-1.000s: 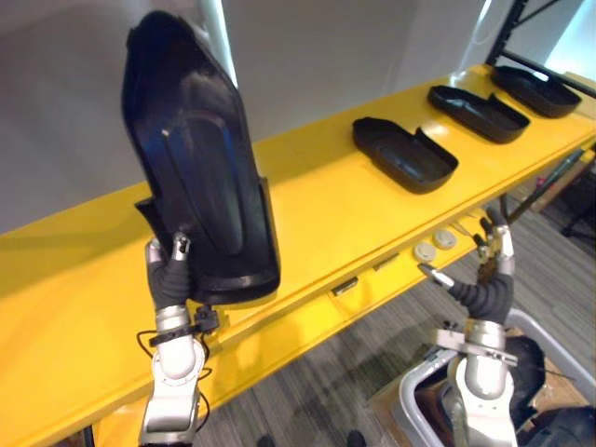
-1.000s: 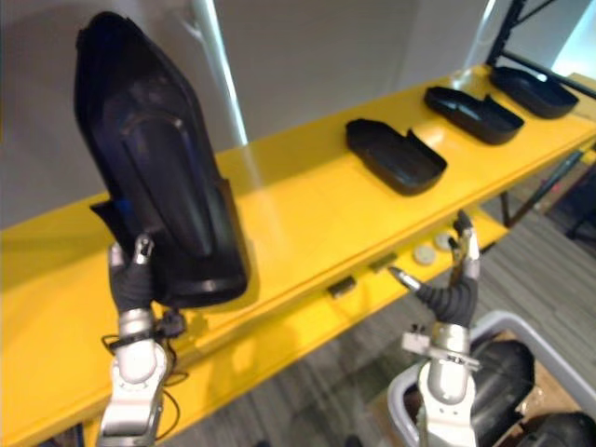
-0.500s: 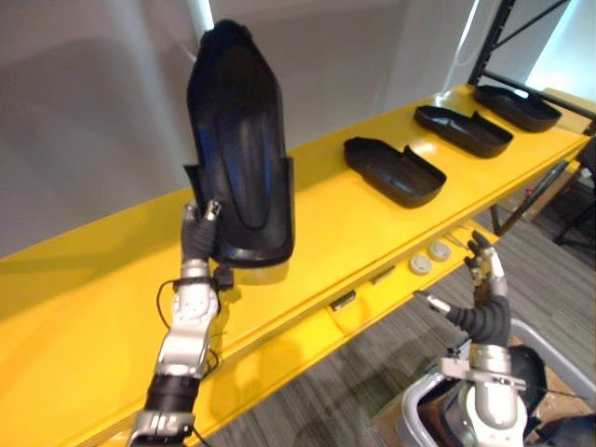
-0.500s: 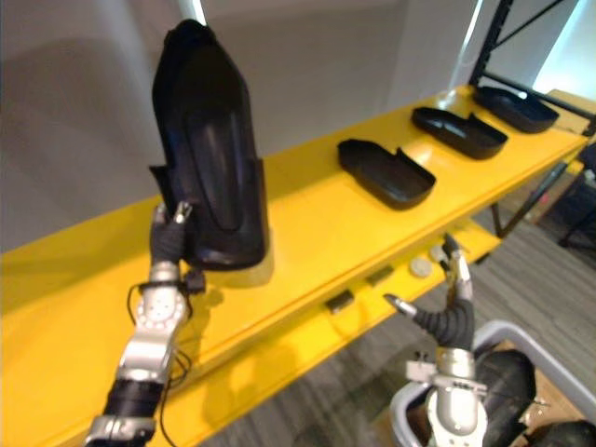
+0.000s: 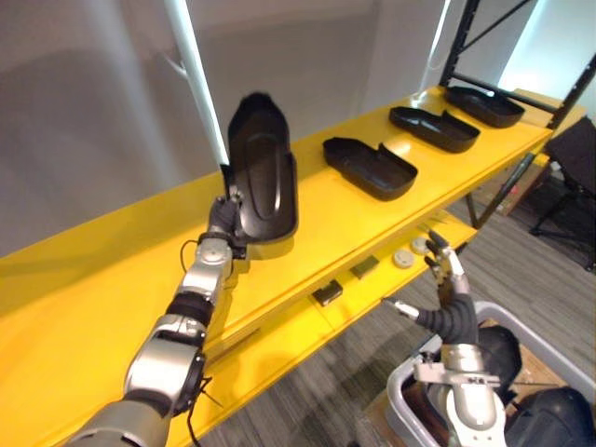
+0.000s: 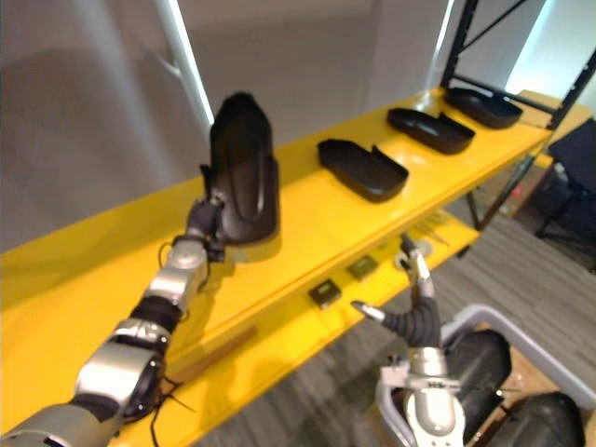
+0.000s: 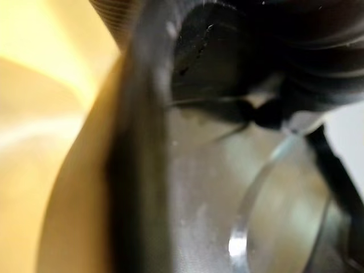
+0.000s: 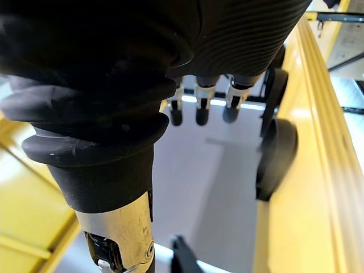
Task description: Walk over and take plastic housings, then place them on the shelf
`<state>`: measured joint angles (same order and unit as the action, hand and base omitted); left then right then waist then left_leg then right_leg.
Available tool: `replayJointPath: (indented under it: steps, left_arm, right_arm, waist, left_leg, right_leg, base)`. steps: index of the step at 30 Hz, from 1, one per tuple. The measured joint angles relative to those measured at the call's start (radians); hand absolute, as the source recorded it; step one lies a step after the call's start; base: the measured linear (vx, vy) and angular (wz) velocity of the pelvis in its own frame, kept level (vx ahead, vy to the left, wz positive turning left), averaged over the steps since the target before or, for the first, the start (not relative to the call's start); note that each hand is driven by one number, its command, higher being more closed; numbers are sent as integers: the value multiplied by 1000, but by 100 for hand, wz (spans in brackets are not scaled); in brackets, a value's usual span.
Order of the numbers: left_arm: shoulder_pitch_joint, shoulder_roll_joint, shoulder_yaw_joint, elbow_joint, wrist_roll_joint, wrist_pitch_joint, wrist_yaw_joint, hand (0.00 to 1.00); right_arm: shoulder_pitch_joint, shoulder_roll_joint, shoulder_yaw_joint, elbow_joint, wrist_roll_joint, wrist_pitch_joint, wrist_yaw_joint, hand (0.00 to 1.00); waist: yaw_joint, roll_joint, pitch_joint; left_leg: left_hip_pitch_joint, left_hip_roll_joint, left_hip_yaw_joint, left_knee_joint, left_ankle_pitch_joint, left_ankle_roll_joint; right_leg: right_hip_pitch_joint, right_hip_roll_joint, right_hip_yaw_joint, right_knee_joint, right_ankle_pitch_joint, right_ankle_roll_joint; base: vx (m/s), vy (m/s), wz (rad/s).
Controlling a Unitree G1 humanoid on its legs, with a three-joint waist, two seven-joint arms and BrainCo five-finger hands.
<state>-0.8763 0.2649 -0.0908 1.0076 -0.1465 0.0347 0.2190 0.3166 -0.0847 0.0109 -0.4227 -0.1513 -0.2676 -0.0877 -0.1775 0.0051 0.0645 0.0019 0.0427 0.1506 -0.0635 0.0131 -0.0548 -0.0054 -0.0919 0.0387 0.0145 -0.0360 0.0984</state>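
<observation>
Where the bin (image 6: 486,318) is cut off at the lower right, the dark shapes inside it are hard to make out. Above it the right hand (image 5: 447,291) hangs empty, and its wrist view shows the fingers (image 8: 200,108) straight. Farther out, the left hand (image 5: 223,219) clasps the lower rim of a housing (image 5: 263,182) upright near the front edge of the shelf (image 5: 112,270). Its fingers are hidden behind the housing, whose base may or may not touch. The left wrist view shows the dark shell too close to read. Toward the shelf's far right end, 3 housings (image 5: 368,168) lie flat.
</observation>
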Motion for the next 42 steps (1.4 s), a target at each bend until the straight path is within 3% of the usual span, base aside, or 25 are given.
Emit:
replayJointPath:
  steps: [4, 16, 17, 32, 38, 42]
  left_arm:
    - [-26, 0, 10, 70, 35, 27, -6, 100]
    - [-64, 1, 95, 162, 92, 57, -8, 100]
    - [-66, 1, 102, 162, 104, 58, -8, 0]
    - [-99, 1, 140, 155, 166, 76, -14, 0]
    - [-97, 7, 107, 4, 158, 66, -28, 0]
    - [-88, 70, 77, -56, 106, 54, -38, 0]
  right_arm:
    - [38, -2, 19, 0, 0, 0, 6, 0]
    - [73, -3, 24, 0, 0, 0, 23, 0]
    - [72, -3, 25, 0, 0, 0, 24, 0]
    - [65, -4, 35, 0, 0, 0, 24, 0]
    - [41, -3, 31, 0, 1, 0, 24, 0]
    - [15, -2, 25, 0, 1, 0, 24, 0]
  waist:
    - [0, -23, 8]
    - [-2, -35, 16]
    - [-2, -36, 17]
    - [-3, -43, 20]
    - [1, -43, 22]
    - [3, -40, 23]
  left_leg:
    - [1, 0, -2, 0, 2, 0]
    - [0, -2, -12, 1, 3, 0]
    - [0, -2, -12, 1, 3, 0]
    - [0, -2, -14, -7, 3, 0]
    - [-3, -1, -32, -7, 3, 0]
    - [-2, 0, -33, -7, 3, 0]
  right_leg:
    - [0, 3, -4, 3, 1, -1]
    - [6, 3, -14, 2, 0, -1]
    - [6, 3, -14, 2, 0, -1]
    - [6, 2, -16, -5, 0, -2]
    - [11, -1, -36, -4, -2, -6]
    - [13, 0, -38, -5, -4, -7]
  base:
    - [-8, -3, 2]
    - [0, -2, 1]
    - [0, 0, 0]
    - [0, 0, 0]
    - [3, -7, 8]
    - [0, 0, 0]
